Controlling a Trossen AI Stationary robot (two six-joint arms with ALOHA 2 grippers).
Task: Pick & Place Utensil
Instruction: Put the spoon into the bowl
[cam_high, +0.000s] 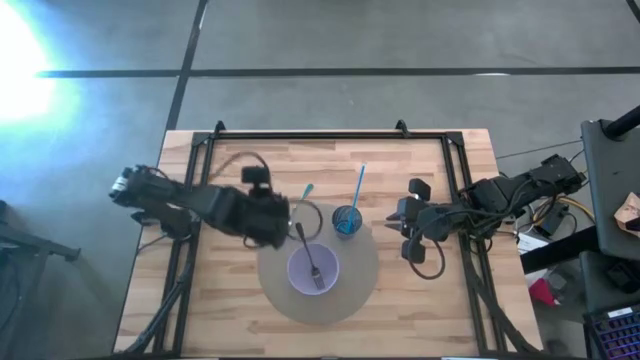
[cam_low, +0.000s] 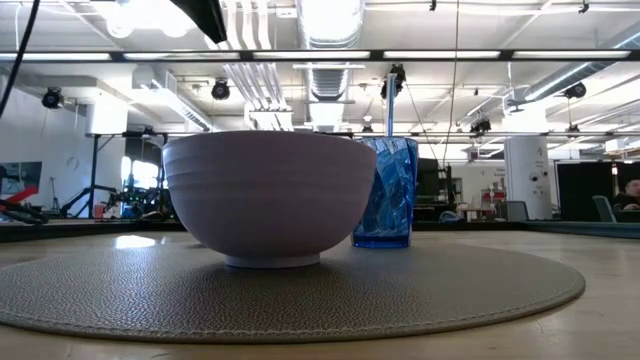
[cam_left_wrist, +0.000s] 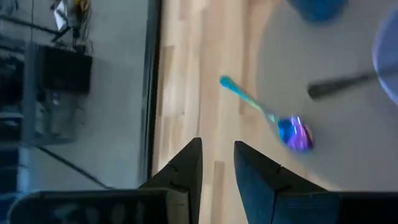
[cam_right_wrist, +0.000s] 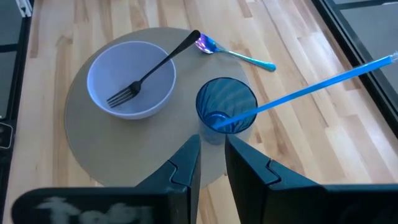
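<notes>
On the round grey placemat we find a lilac bowl with a dark fork in it: the tines rest on the bowl's floor and the handle leans out over the rim toward the far left, so its long axis runs diagonally from the bowl's middle up toward the left arm. Just beyond that rim lies an iridescent spoon, its bowl end on the mat's edge close to the fork handle's tip and its teal handle pointing away onto the bare wooden table. A blue tumbler stands on the far side of the mat, a blue straw slanting out of it toward the table's far edge. The left gripper hangs above the wood near the spoon, fingers a narrow gap apart and holding nothing. The right gripper hovers to the right of the tumbler, also narrowly parted and empty. The right wrist view gives us fork, spoon and straw whole; the left wrist view shows the whole spoon but only the fork's handle end, and the low view hides both utensils behind the bowl, showing just bowl, tumbler and straw.
</notes>
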